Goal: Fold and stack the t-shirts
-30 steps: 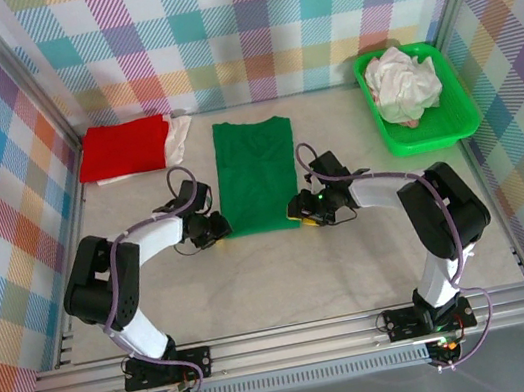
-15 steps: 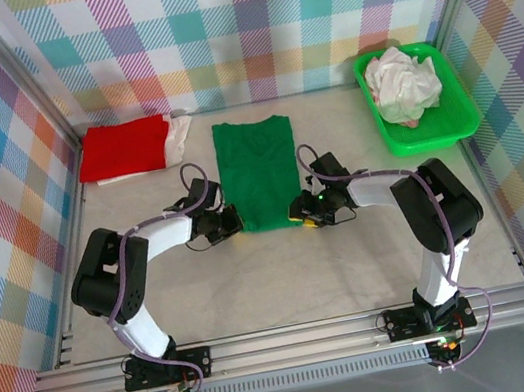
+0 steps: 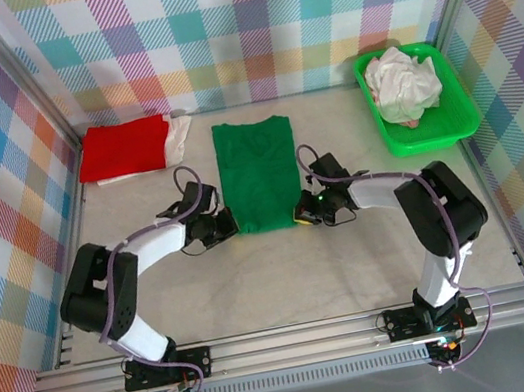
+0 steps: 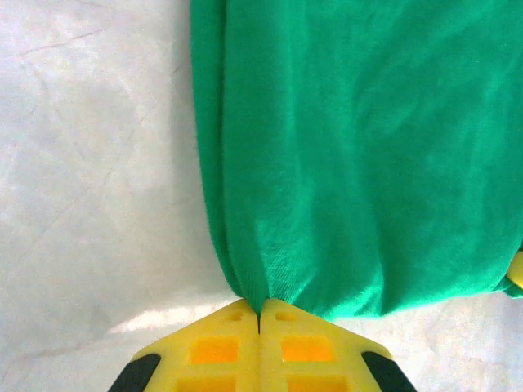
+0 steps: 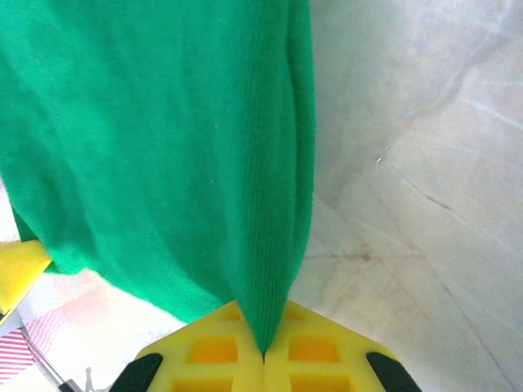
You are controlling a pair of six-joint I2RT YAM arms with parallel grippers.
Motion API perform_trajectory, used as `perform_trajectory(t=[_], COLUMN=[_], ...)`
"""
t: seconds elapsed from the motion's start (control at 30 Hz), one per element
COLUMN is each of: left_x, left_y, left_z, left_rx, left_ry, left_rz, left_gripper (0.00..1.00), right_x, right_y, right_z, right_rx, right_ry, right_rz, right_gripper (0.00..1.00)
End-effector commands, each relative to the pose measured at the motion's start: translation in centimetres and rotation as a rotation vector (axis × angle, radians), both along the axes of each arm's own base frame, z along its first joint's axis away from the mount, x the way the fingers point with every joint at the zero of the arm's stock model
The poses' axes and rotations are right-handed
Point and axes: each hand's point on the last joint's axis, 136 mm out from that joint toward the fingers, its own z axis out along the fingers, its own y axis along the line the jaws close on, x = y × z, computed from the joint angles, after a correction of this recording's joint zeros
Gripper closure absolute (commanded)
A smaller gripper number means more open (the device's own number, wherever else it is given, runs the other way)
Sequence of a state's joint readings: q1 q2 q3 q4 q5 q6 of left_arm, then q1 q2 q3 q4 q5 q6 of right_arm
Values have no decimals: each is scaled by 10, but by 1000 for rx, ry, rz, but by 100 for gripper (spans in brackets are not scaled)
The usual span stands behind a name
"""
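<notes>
A dark green t-shirt (image 3: 257, 172) lies folded lengthwise into a long strip in the middle of the table. My left gripper (image 3: 230, 225) is shut on its near left corner, and the left wrist view shows green cloth (image 4: 359, 155) pinched between the yellow fingers (image 4: 214, 347). At the near right corner my right gripper (image 3: 299, 216) is shut on the cloth (image 5: 155, 139) too, which bunches down into its closed fingers (image 5: 216, 349). A folded red t-shirt (image 3: 124, 147) rests on a white one (image 3: 178, 138) at the back left.
A bright green tray (image 3: 427, 121) at the back right holds crumpled white shirts (image 3: 403, 85). Plaid walls close the table on three sides. Bare tabletop (image 3: 288, 283) stretches between the shirt and the arm bases.
Both grippers have closed on the near corners of the green t-shirt. The left gripper moved in to the shirt's edge; the shirt's near edge is now pinched and slightly gathered.
</notes>
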State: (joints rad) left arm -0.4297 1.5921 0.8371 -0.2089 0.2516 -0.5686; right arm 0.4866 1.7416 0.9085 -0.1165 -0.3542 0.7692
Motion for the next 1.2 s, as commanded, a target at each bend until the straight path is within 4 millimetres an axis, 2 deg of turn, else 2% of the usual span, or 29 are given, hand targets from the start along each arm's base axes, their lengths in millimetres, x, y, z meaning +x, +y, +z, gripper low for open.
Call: perform_trajectory(t=[0.0, 0.17, 0.3, 0.47, 0.53, 0.6, 0.7, 0.77, 0.87, 1.0, 1.17], left_x=[-22, -59, -92, -136, -149, -157, -154, -140, -116, -72, -16], left_y=[15, 33, 38, 34, 29, 28, 34, 35, 23, 17, 23], left_z=[-4, -27, -35, -16, -4, 9, 35, 58, 90, 115, 132], left_rx=[47, 103, 128, 131, 98, 65, 42, 33, 7, 24, 13], left_ry=[31, 119, 135, 108, 83, 59, -29, -111, -187, -237, -249], left_rz=[10, -4, -44, -101, -118, -115, -79, -59, -65, -25, 63], left_gripper=[100, 100, 100, 100, 100, 100, 100, 100, 100, 100, 100], right_x=[-13, -46, -77, -126, -140, -145, -131, -115, -86, -44, 1], right_y=[-10, -20, -25, -32, -32, -34, -36, -33, -30, -18, -15], right_z=[9, -10, -22, -23, -16, -5, 23, 45, 76, 103, 119], right_rx=[-49, -61, -83, -123, -113, -122, -131, -129, -143, -136, -153], right_ry=[-22, 59, 97, 111, 104, 82, 2, -64, -129, -194, -241], right_rz=[29, 63, 111, 173, 191, 194, 154, 127, 89, 86, 65], right_gripper=[100, 100, 100, 100, 100, 100, 100, 100, 100, 100, 100])
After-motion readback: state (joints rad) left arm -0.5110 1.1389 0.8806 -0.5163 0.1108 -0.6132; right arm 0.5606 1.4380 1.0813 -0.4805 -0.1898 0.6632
